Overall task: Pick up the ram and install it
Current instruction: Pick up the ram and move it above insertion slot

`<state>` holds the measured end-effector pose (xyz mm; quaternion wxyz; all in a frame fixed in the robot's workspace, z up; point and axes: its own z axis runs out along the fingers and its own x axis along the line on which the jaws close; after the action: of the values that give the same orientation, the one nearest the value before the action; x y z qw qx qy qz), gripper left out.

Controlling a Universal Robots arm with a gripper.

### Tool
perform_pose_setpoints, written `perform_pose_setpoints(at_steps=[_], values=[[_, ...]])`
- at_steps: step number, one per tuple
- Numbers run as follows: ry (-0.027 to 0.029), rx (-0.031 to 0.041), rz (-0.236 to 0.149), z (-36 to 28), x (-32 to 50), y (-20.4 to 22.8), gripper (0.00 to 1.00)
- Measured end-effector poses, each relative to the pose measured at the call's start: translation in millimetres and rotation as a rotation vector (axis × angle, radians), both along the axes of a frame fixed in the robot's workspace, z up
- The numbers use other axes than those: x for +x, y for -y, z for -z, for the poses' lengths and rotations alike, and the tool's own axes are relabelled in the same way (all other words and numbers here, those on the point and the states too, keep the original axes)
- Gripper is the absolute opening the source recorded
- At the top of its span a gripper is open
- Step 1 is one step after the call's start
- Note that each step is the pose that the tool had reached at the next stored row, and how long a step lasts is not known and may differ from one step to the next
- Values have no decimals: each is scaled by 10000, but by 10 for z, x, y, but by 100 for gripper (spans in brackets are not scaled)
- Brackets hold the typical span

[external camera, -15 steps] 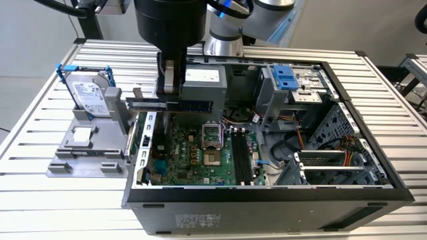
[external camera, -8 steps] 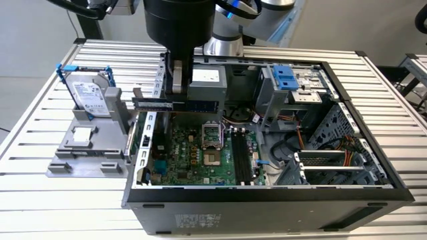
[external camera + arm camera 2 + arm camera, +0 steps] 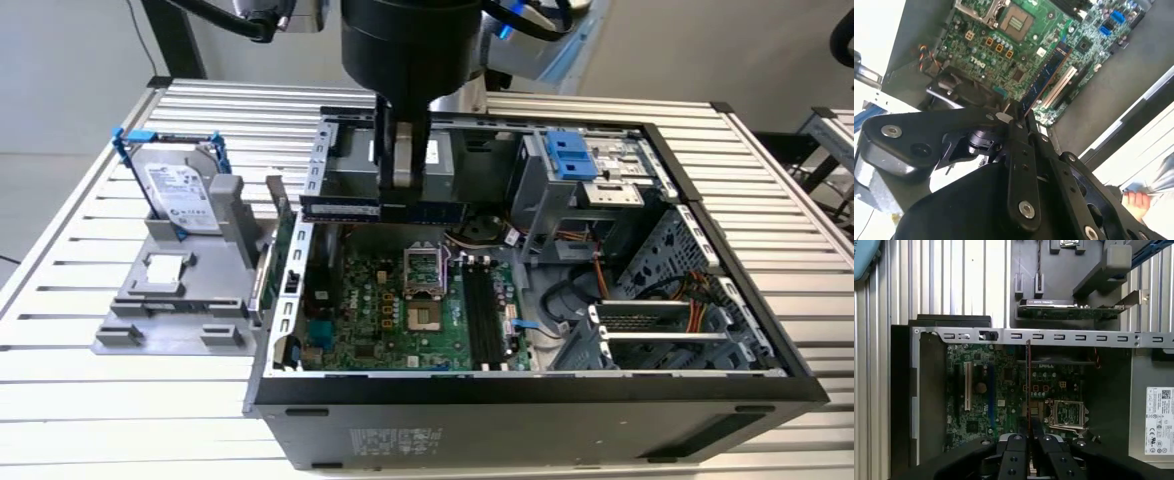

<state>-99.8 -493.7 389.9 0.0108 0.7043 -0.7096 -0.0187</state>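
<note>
My gripper (image 3: 403, 203) is shut on the ram (image 3: 358, 210), a long dark blue-green stick held level above the open computer case. It hangs over the far part of the green motherboard (image 3: 380, 315), apart from it. The black memory slots (image 3: 487, 320) lie lower, toward the exterior view's right. In the first wrist view the ram (image 3: 1027, 380) shows edge-on, running out from the gripper (image 3: 1027, 437) across the motherboard (image 3: 1004, 385). In the second wrist view the ram (image 3: 1046, 75) extends from the gripper (image 3: 1019, 114) over the motherboard (image 3: 1004, 45).
The case's metal walls (image 3: 534, 385) ring the motherboard. A CPU socket (image 3: 420, 275) sits beside the slots. A blue-latched drive cage (image 3: 577, 155) stands at the back. A hard drive (image 3: 180, 195) rests in a grey stand (image 3: 167, 300). A hand (image 3: 1136, 200) is nearby.
</note>
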Motion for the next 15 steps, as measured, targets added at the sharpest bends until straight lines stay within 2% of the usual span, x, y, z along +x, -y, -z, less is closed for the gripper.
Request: perform_pose_setpoints(at_steps=[7, 15], values=[[1, 2, -63, 0, 236, 0, 0], [14, 1, -88, 1, 419, 0, 0]])
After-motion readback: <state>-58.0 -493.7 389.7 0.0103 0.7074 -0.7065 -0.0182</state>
